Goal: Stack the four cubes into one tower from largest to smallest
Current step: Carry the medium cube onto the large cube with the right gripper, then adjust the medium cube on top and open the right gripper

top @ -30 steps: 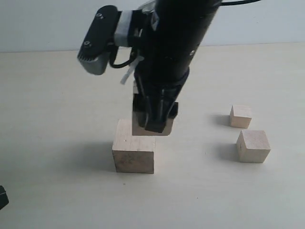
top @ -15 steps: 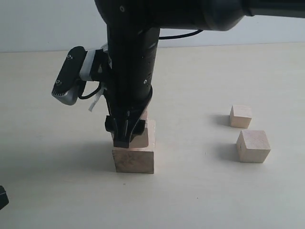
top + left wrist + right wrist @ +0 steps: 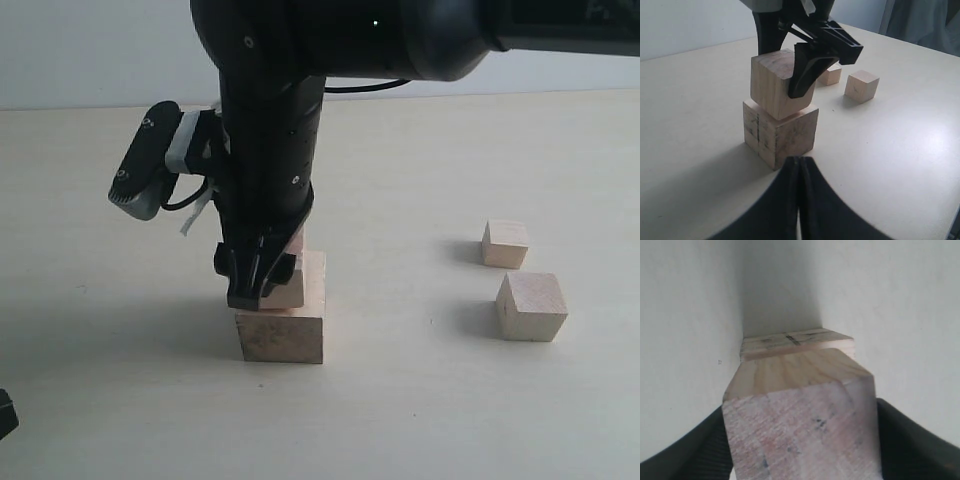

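The largest wooden cube (image 3: 282, 335) (image 3: 782, 134) stands on the table. The second-largest cube (image 3: 291, 284) (image 3: 771, 82) rests on its top, turned slightly askew, and my right gripper (image 3: 262, 284) (image 3: 812, 67) (image 3: 800, 440) is shut on that cube from above. In the right wrist view the held cube (image 3: 800, 415) fills the jaws, with the largest cube (image 3: 797, 342) beneath it. The third cube (image 3: 531, 306) (image 3: 861, 85) and the smallest cube (image 3: 505, 243) (image 3: 830, 76) sit apart on the right. My left gripper (image 3: 800, 165) is shut and empty, held above the table away from the stack.
The pale table (image 3: 420, 420) carries nothing but the cubes. The right arm (image 3: 270, 120) and its wrist camera (image 3: 145, 175) hang over the stack. A dark piece (image 3: 5, 412) shows at the lower left edge of the exterior view.
My right gripper carried the second-largest cube to the left and down until it met the top of the largest cube. The two small cubes have not moved.
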`<action>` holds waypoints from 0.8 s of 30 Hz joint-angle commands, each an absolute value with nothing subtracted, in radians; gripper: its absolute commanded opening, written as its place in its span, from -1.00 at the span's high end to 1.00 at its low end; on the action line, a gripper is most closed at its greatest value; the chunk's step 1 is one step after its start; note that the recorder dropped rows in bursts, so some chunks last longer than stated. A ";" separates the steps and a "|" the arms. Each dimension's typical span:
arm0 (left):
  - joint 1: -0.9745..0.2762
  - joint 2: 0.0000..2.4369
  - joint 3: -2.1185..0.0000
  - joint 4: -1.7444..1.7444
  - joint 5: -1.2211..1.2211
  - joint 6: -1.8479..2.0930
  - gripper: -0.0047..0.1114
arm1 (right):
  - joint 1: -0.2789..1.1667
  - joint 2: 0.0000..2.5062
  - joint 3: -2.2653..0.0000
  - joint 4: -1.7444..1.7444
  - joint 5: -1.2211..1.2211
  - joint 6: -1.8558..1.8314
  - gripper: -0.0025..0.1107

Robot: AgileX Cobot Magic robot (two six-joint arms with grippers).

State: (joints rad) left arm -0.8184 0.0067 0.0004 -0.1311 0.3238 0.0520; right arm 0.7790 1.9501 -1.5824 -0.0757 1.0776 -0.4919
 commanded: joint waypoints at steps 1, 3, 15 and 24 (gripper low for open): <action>-0.817 0.000 0.000 -0.136 0.321 0.053 0.92 | 0.780 1.957 -1.592 -0.086 1.060 -0.476 0.81; -0.817 0.000 0.000 -0.136 0.321 0.053 0.92 | 0.780 1.960 -1.592 -0.086 1.060 -0.476 0.81; -0.817 0.000 0.000 -0.136 0.357 0.053 0.92 | 0.780 1.980 -1.592 -0.086 1.065 -0.476 0.81; -0.817 0.000 0.000 -0.136 0.357 0.053 0.92 | 0.780 1.991 -1.592 -0.086 1.077 -0.476 0.73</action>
